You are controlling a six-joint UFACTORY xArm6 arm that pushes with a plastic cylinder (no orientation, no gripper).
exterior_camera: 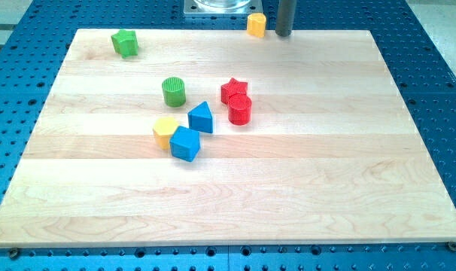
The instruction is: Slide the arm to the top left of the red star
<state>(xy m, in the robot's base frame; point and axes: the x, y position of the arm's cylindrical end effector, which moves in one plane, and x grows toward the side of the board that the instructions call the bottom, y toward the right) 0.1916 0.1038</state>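
The red star (232,89) lies near the board's middle, touching a red cylinder (241,109) just below and right of it. My tip (284,34) is at the view's top edge of the board, above and to the right of the red star and well apart from it. A yellow block (256,24) sits just left of my tip.
A green cylinder (174,91) stands left of the red star. A blue triangular block (202,118), a blue block (186,143) and a yellow block (165,130) cluster below it. A green star (126,43) lies at the top left. The wooden board (326,165) rests on a blue perforated table.
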